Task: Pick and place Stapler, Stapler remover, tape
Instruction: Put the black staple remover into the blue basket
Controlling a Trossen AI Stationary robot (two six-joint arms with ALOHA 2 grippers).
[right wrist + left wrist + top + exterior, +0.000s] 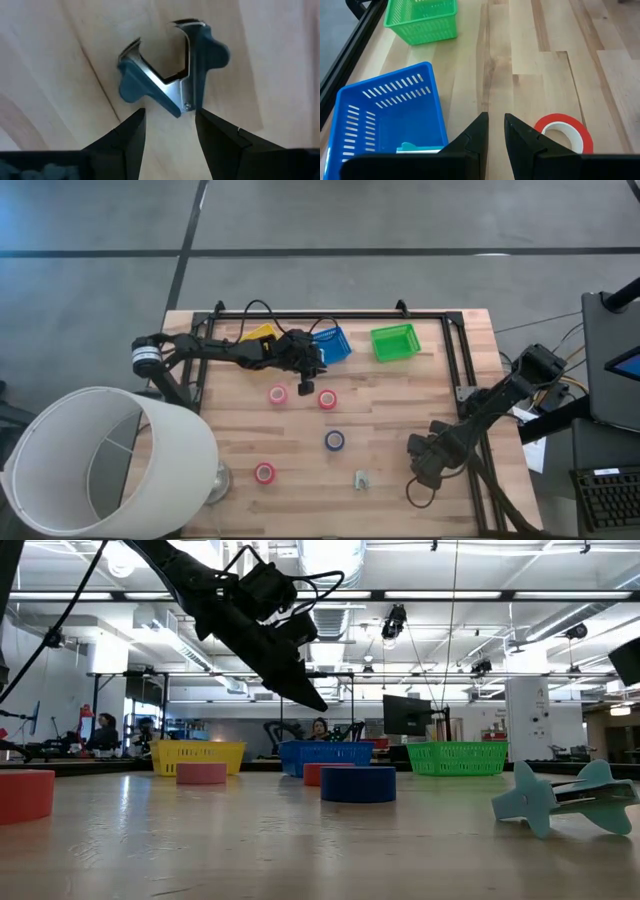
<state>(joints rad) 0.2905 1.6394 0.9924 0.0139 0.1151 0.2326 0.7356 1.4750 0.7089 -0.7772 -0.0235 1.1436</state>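
The grey-blue stapler remover [361,478] lies on its side on the wood near the front edge. My right gripper [170,117] hangs open over the table beside it [420,465], pointing down, touching nothing. Three pink-red tape rolls [277,394] [327,399] [264,472] and a blue one [335,440] lie flat mid-table. My left gripper [496,120] hovers near the blue basket [333,343], with a narrow empty gap between its fingers. A teal thing [410,147] lies in that basket; whether it is the stapler I cannot tell.
A yellow basket [258,335] and a green basket [394,342] stand along the far edge beside the blue one. A large white lampshade [100,460] covers the near left corner. A black rail frame [455,350] runs along the far and right sides.
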